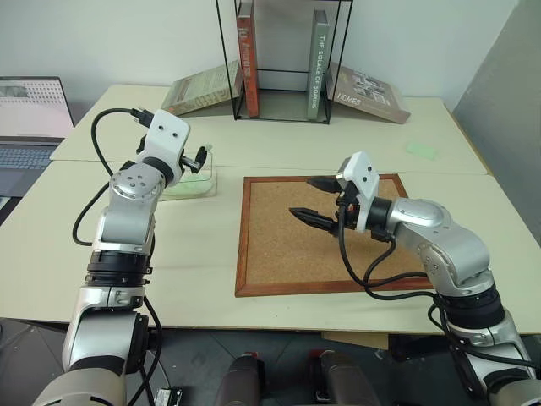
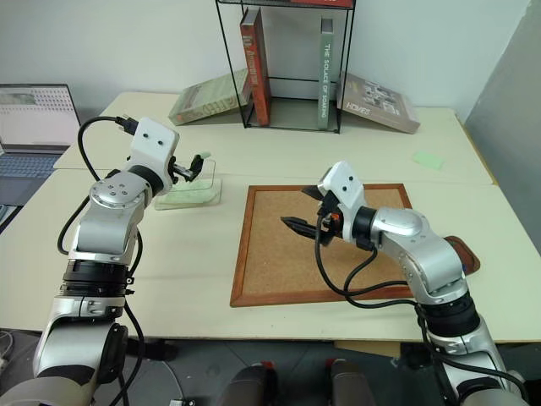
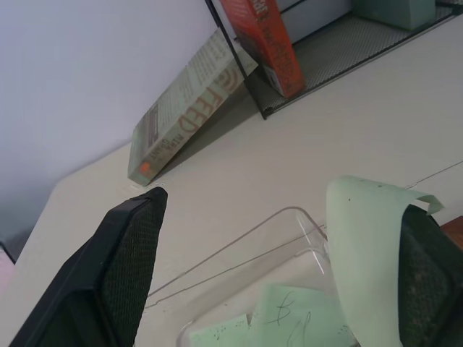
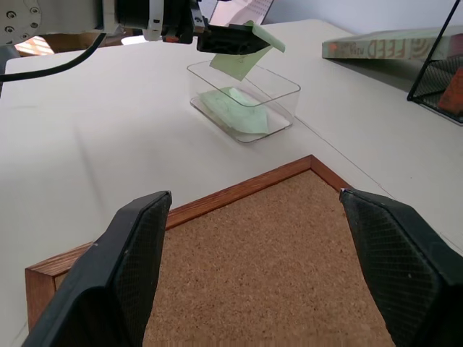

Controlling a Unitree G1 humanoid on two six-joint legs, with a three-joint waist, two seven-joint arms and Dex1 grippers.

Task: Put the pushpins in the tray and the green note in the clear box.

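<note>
The corkboard [image 1: 287,245] lies on the counter [image 1: 211,262] toward the robot's right. The clear box [image 4: 246,101] sits just off its far left corner, with paper slips [image 4: 235,112] inside. The left gripper [image 4: 235,40] hangs over the box, a green note [image 4: 242,61] stuck to one finger. Behind stands a wire rack [image 1: 283,59] of upright books [image 1: 247,59], with other books leaning on either side. The tray [image 2: 463,254] lies by the board's right edge.

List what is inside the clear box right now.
Pale green paper slips lie on the floor of the clear box, at least one with pen scribbles. Another green note hangs above it, stuck to a finger of the open left gripper. Anything beneath the slips is covered.
</note>
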